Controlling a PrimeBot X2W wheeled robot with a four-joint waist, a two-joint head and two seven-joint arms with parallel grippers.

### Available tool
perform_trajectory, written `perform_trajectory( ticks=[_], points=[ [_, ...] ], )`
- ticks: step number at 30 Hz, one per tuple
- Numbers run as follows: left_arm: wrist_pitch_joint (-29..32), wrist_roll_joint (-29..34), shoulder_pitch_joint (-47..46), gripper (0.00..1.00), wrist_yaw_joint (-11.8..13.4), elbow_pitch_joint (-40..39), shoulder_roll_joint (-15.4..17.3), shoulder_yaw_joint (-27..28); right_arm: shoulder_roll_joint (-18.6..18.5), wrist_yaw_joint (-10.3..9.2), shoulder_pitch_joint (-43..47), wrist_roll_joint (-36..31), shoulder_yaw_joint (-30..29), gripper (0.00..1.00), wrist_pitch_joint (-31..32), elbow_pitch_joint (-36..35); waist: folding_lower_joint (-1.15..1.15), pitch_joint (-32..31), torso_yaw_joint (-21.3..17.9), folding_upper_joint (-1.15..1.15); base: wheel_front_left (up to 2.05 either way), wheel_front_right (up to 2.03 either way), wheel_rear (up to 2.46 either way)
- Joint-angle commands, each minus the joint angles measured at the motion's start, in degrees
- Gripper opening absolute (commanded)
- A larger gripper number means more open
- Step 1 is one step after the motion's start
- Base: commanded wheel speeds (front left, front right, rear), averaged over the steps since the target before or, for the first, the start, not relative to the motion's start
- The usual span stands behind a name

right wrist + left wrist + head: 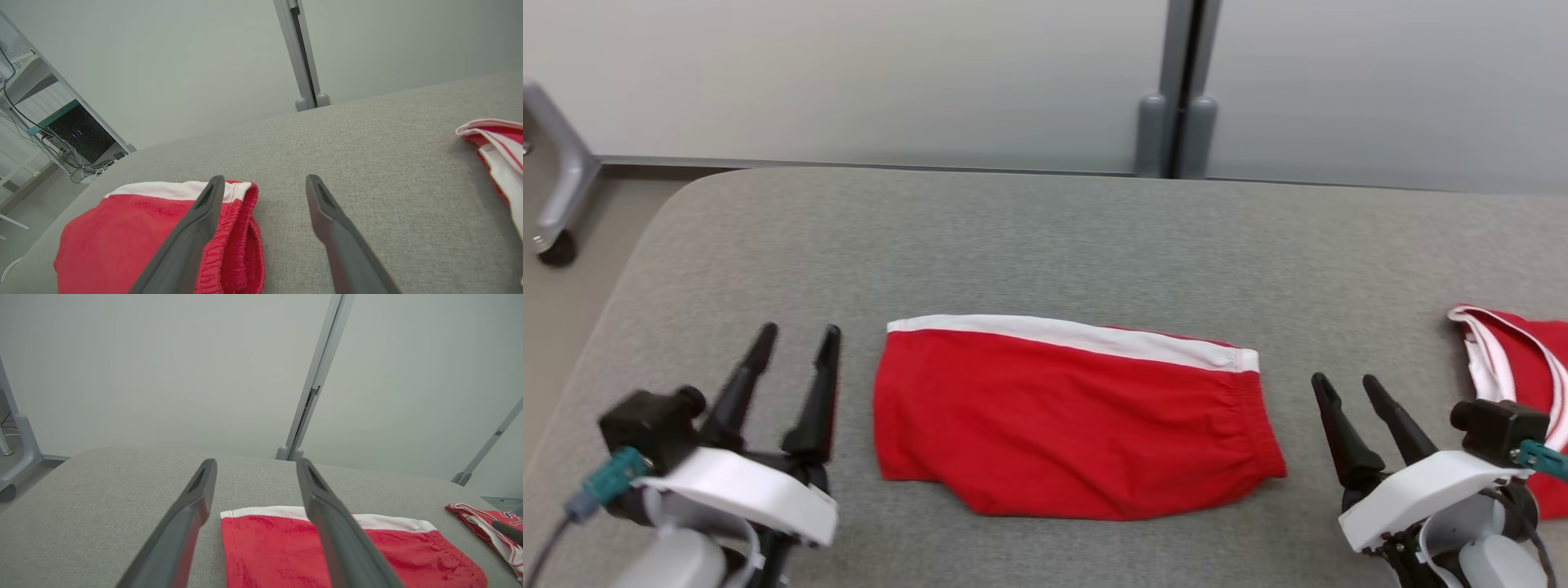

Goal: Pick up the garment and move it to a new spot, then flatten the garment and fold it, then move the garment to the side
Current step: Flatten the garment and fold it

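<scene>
The garment (pixel 1070 416), red shorts with a white side stripe, lies folded flat at the middle of the grey table (pixel 1045 245). It also shows in the left wrist view as the garment (pixel 278 547) and in the right wrist view as the garment (pixel 135 228). My left gripper (pixel 796 339) hovers just left of it, open, nothing between its fingers. To the right of the shorts my right gripper (pixel 1343 385) is open and empty too. Both grippers stand apart from the cloth.
A second red and white garment (pixel 1515 367) lies at the table's right edge, behind my right wrist. A grey wall with a vertical post (pixel 1180 90) stands behind the table. A wheeled frame leg (pixel 556 196) is off the far left corner.
</scene>
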Motion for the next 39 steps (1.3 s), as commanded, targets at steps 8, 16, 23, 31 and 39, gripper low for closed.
perform_trajectory(
  ticks=[8, 16, 23, 31, 39],
  points=[
    [-0.3, 6.4, 5.2, 1.00, -4.3, 1.4, -8.5, 1.1, 1.5, 0.12, -1.8, -1.5, -0.4, 1.00, 5.0, 7.1, 0.00, -1.0, 7.1, 0.00, 0.00, 0.00, 0.00],
    [-0.3, 8.6, 6.1, 1.00, -7.6, 4.9, -12.8, 1.6, 2.6, 0.11, -2.0, -1.0, -3.1, 1.00, 13.1, 13.5, 0.00, -1.6, 9.4, 0.00, 0.00, 0.00, 0.00],
    [-0.3, 9.1, 6.1, 1.00, -9.1, 6.5, -14.8, 2.6, 3.8, 0.11, -2.5, -2.2, -7.1, 1.00, 16.7, 17.6, 0.00, -1.2, 10.7, 0.00, 0.00, 0.00, 0.00],
    [-0.3, 10.0, 6.1, 1.00, -10.0, 7.7, -15.8, 3.5, 6.3, 0.10, -3.5, 0.7, -6.7, 0.00, 20.6, 18.1, 0.00, -0.8, 10.7, 0.00, 0.00, 0.00, 0.00],
    [-0.3, 11.8, 5.8, 1.00, -10.1, 7.6, -16.4, 4.3, 4.8, 0.10, -4.8, 4.8, -6.6, 0.00, 19.1, 14.4, 0.00, -0.9, 9.0, 0.00, 0.00, 0.00, 0.00]
  ],
)
